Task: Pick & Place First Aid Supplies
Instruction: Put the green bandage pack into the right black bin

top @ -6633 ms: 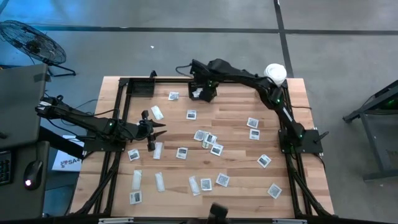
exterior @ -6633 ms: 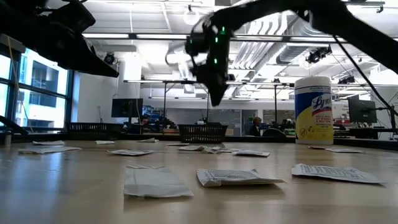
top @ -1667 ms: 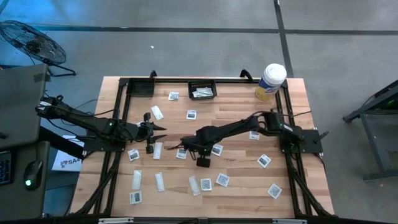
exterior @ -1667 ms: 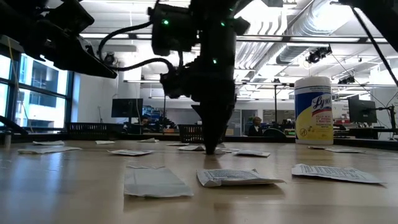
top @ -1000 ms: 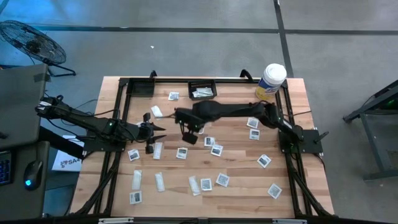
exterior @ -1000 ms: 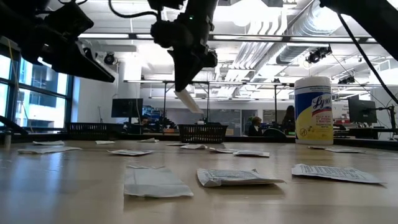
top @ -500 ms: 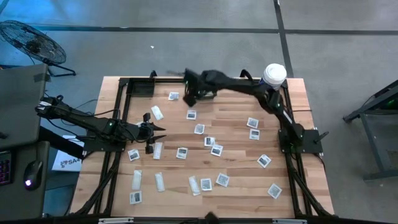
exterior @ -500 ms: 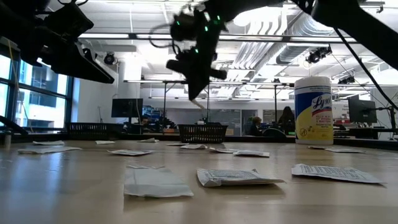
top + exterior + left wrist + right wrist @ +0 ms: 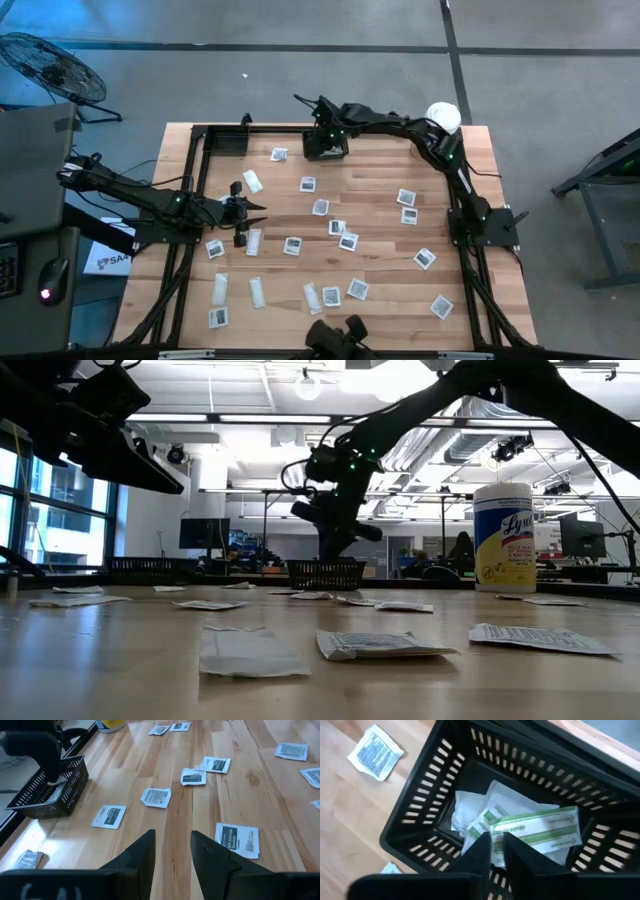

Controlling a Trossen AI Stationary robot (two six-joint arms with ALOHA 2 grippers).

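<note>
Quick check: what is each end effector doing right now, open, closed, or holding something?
Left end effector: open, empty, above the table.
Right end effector: over the black basket, fingers nearly together; whether it grips a packet cannot be told.

The right pincer [image 9: 322,138] hangs right over the basket [image 9: 325,153] at the counter's [image 9: 380,255] far edge, packets [image 9: 520,827] piled inside below it. Loose packets [image 9: 348,241] are spread between it and the left pincer [image 9: 255,208].
</note>
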